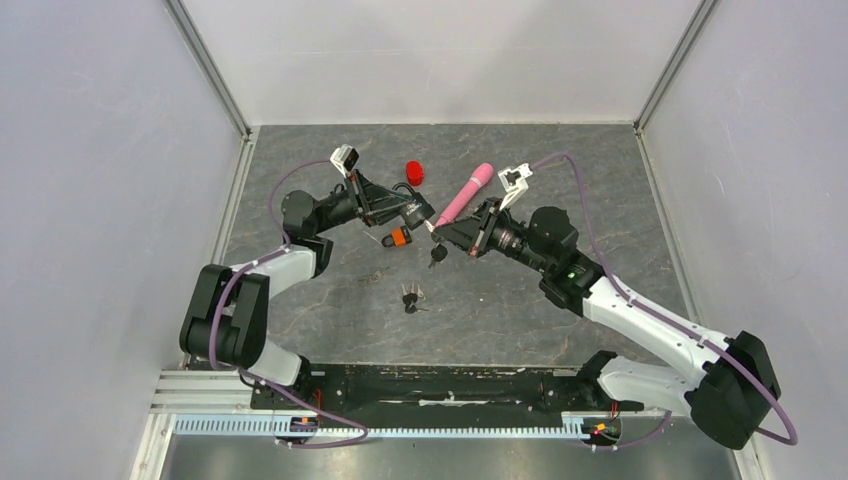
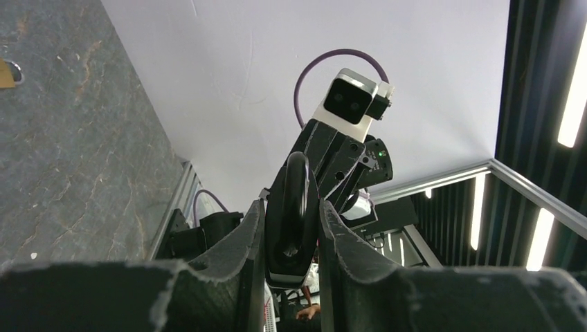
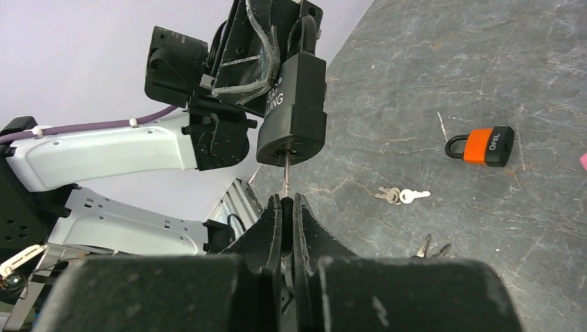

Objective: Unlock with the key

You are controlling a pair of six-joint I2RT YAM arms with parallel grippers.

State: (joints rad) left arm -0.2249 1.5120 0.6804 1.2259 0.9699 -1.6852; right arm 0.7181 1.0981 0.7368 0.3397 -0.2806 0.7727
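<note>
Above mid-table: black padlock (image 3: pixel 294 104), clamped by my left gripper (image 2: pixel 291 207), jaws part-closed around it, keyhole presented to the right arm. Right gripper (image 3: pixel 287 202) pinched tight on the key (image 3: pixel 286 169), blade meeting that keyhole, ready, I judge, for turning.

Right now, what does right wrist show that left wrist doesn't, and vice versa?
Only right wrist: the key pinched in the right hand, its blade reaching the black padlock's keyhole, plus an orange padlock and loose keys on the table.
Only left wrist: the right arm's camera and ceiling lights.
Both: the black padlock gripped in the left hand, and the table.
</note>
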